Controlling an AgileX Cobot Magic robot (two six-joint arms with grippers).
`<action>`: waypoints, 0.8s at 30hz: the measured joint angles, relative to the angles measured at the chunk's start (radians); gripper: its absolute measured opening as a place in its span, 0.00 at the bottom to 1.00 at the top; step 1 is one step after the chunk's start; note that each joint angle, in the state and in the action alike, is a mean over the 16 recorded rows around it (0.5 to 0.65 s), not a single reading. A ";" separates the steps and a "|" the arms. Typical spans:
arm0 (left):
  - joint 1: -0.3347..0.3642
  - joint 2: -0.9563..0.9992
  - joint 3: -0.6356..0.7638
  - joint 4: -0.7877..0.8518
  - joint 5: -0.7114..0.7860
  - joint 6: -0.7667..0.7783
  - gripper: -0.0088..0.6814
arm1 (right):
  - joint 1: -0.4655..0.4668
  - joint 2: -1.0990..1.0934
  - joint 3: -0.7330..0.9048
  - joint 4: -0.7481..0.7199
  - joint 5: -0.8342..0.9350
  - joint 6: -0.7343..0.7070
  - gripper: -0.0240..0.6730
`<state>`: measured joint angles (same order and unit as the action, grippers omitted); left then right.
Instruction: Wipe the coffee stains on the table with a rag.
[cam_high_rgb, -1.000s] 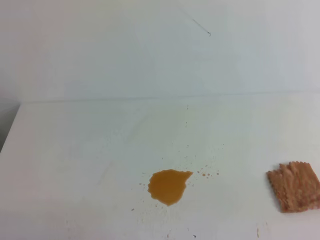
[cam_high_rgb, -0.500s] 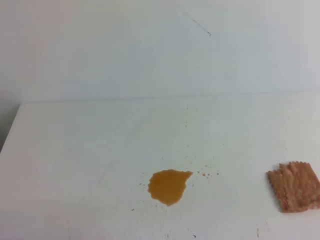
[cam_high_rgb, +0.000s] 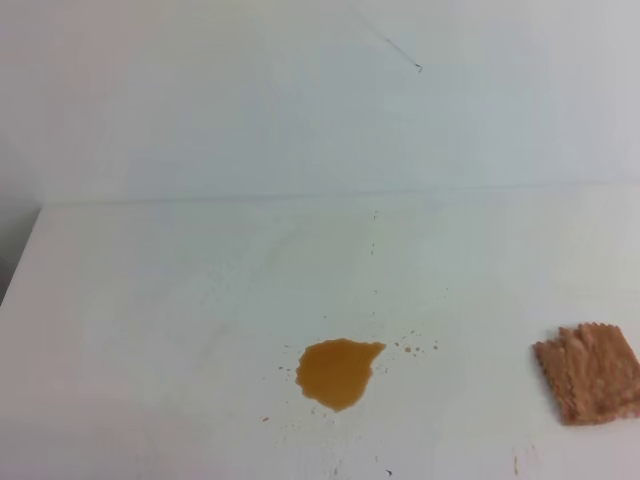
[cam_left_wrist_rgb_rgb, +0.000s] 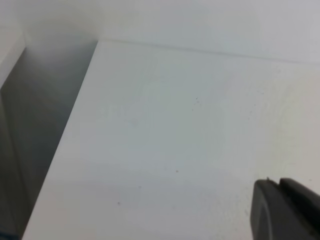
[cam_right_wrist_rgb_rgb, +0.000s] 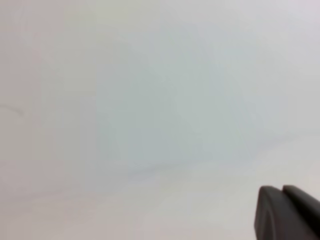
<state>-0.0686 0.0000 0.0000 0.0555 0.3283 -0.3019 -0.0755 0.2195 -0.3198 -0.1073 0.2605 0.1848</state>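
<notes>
The coffee stains (cam_high_rgb: 338, 371) are an amber blotch on the white table (cam_high_rgb: 180, 300), front centre in the exterior high view, with tiny specks (cam_high_rgb: 412, 348) to its right. The rag (cam_high_rgb: 589, 372), pinkish-brown with scalloped edges, lies flat at the right edge, well apart from the blotch. Neither gripper shows in the exterior high view. The left gripper (cam_left_wrist_rgb_rgb: 279, 182) is a dark tip at the lower right of the left wrist view, its fingers pressed together, above bare table. The right gripper (cam_right_wrist_rgb_rgb: 282, 189) looks the same in the right wrist view, shut and empty.
A pale wall (cam_high_rgb: 300, 100) rises behind the table's back edge. The table's left edge (cam_left_wrist_rgb_rgb: 75, 125) drops to a grey gap beside it. Faint dark specks dot the surface near the front.
</notes>
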 joint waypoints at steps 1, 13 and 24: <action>0.000 0.000 0.000 0.000 0.000 0.000 0.01 | 0.000 0.041 -0.040 0.033 0.045 -0.039 0.03; 0.000 0.000 0.000 0.000 0.000 0.000 0.01 | 0.009 0.693 -0.362 0.524 0.267 -0.709 0.04; 0.000 0.000 0.000 0.000 0.000 0.000 0.01 | 0.105 1.195 -0.428 0.563 0.206 -0.847 0.37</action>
<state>-0.0686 0.0000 0.0000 0.0555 0.3283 -0.3019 0.0298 1.4140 -0.7475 0.4557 0.4668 -0.6619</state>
